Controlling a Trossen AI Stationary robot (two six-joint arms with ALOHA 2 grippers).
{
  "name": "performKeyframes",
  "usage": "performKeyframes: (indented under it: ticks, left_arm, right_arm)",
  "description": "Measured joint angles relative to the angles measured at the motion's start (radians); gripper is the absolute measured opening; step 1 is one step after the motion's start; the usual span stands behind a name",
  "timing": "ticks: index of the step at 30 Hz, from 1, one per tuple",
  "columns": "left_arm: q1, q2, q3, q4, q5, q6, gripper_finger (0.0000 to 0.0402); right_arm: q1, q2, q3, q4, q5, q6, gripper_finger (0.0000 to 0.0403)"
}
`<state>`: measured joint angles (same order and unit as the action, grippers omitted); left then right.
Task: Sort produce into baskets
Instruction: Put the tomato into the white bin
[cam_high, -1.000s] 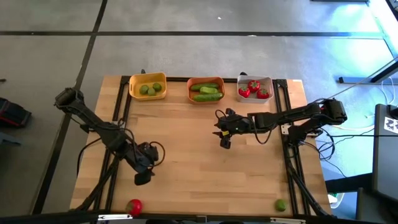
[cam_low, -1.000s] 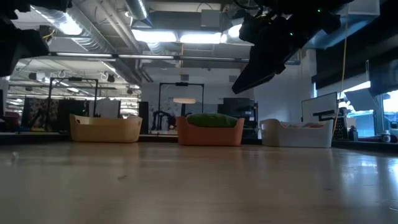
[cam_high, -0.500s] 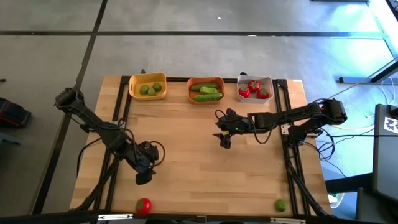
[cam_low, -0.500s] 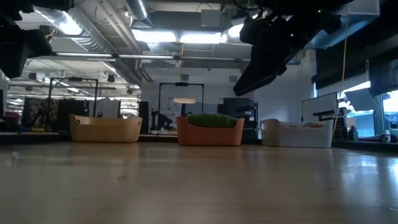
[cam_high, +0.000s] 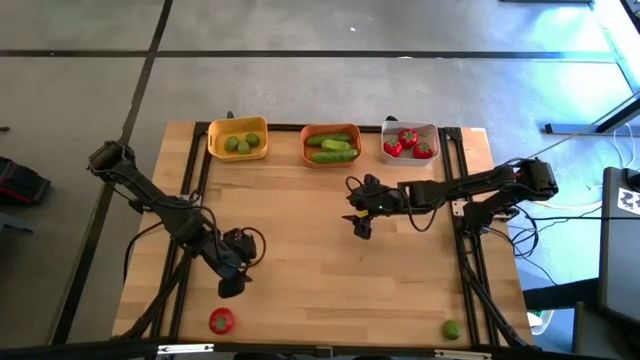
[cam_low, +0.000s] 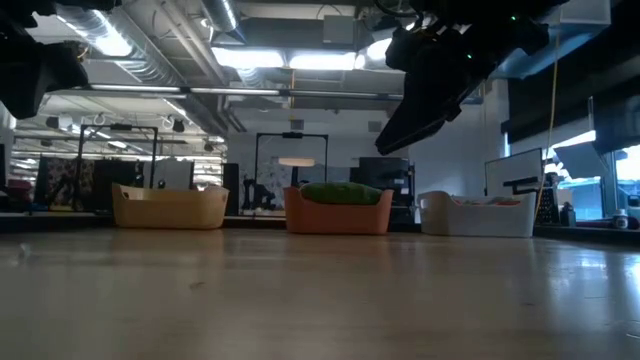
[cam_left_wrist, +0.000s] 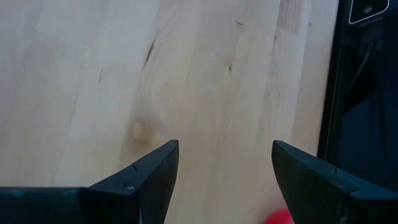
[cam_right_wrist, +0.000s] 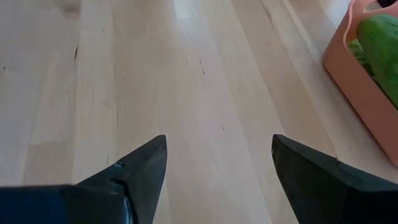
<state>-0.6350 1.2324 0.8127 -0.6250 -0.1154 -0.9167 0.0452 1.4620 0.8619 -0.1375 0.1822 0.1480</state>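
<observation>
Wooden table — cucumbers lie crosswise in orange basket; both pincers, left and right, gape empty.

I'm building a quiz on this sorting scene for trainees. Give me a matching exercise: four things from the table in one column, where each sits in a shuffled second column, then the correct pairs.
Things:
1. limes
2. cucumbers
3. loose tomato
4. loose lime

Places:
A. on the bare table at its near edge, right side
B. in the orange basket
C. on the bare table at its near edge, near the left gripper
D. in the yellow basket

Pairs: 1-D, 2-B, 3-C, 4-A
</observation>
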Motion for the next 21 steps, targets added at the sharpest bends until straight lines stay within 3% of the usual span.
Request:
performKeyframes:
  ticks: [12,18,21]
  left_arm:
    - [0.001,0.001,0.000,-0.013,-0.034,-0.026,0.0251]
    - [0.029,0.001,0.000,-0.014,-0.037,0.057,0.0252]
    - [0.029,0.001,0.000,-0.005,-0.054,0.083,0.0271]
  right_arm:
    - [0.000,0.000,0.000,0.001,0.000,-0.004,0.0280]
    - [0.000,0.000,0.000,-0.001,0.000,-0.006,0.0280]
    - [0.000,0.000,-0.005,0.008,0.000,-0.006,0.0280]
